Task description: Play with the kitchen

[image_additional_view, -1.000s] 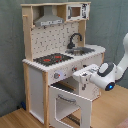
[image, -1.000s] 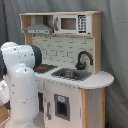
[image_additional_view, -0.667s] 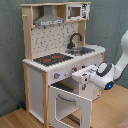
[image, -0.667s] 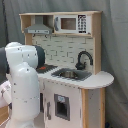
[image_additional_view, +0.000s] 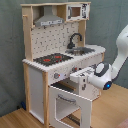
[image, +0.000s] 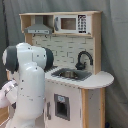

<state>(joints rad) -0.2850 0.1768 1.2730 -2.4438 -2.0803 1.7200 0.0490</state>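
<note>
The kitchen (image: 75, 50) of pale wood and white panels shows in both exterior views, with a black faucet (image: 84, 59), a sink (image: 70, 74), a hood (image: 38, 27) and a microwave (image: 70, 23). In the second exterior view the kitchen (image_additional_view: 50, 75) shows its black-red stovetop (image_additional_view: 52, 59), and the oven door (image_additional_view: 70, 104) stands open toward the front. My gripper (image_additional_view: 94, 79) sits in front of the stove's knob panel (image_additional_view: 81, 76), by the right knob. In the first exterior view my own white arm (image: 27, 85) hides the gripper.
A grey curtain (image: 115, 45) hangs behind the kitchen. The wooden floor (image_additional_view: 112, 110) lies in front of it. My arm (image_additional_view: 119, 52) reaches in from the second exterior view's right. The rounded counter end (image: 102, 79) juts out at the first exterior view's right.
In the first exterior view my arm has shifted a little to the right. In the second exterior view the gripper has barely moved and stays by the stove's right knob.
</note>
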